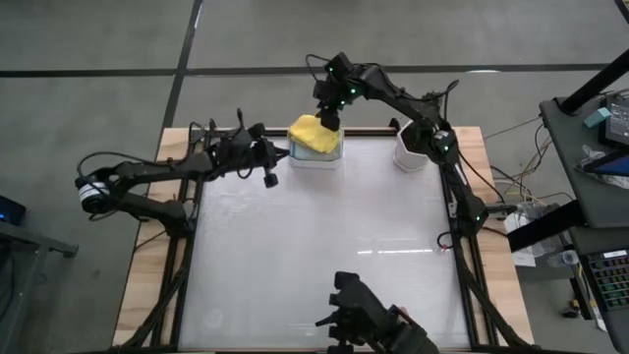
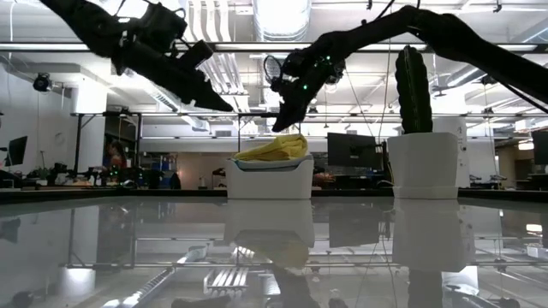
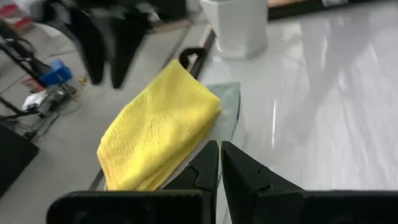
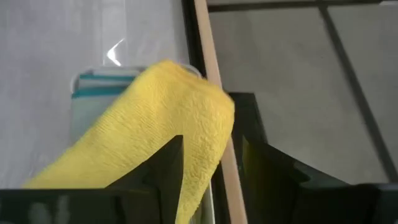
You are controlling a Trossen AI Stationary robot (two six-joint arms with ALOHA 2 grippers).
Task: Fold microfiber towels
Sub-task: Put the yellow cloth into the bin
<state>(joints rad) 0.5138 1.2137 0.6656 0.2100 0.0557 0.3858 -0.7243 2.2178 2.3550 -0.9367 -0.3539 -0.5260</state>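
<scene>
A folded yellow towel [image 1: 314,135] lies on top of the white tub [image 1: 314,159] at the table's far edge, its underside resting on the tub's contents. It also shows in the low view [image 2: 276,148]. Edges of teal and pale cloths [image 4: 99,92] show under it in the tub. My right gripper [image 4: 211,168] is open and hangs just above the towel's far side [image 2: 282,127], apart from it. My left gripper [image 3: 220,155] is shut and empty, in the air just left of the tub [image 1: 285,151].
A white pot with a tall green cactus [image 2: 424,162] stands right of the tub at the far edge [image 1: 411,147]. A dark device [image 1: 364,320] sits at the near edge. The glossy white tabletop [image 1: 324,246] stretches between them.
</scene>
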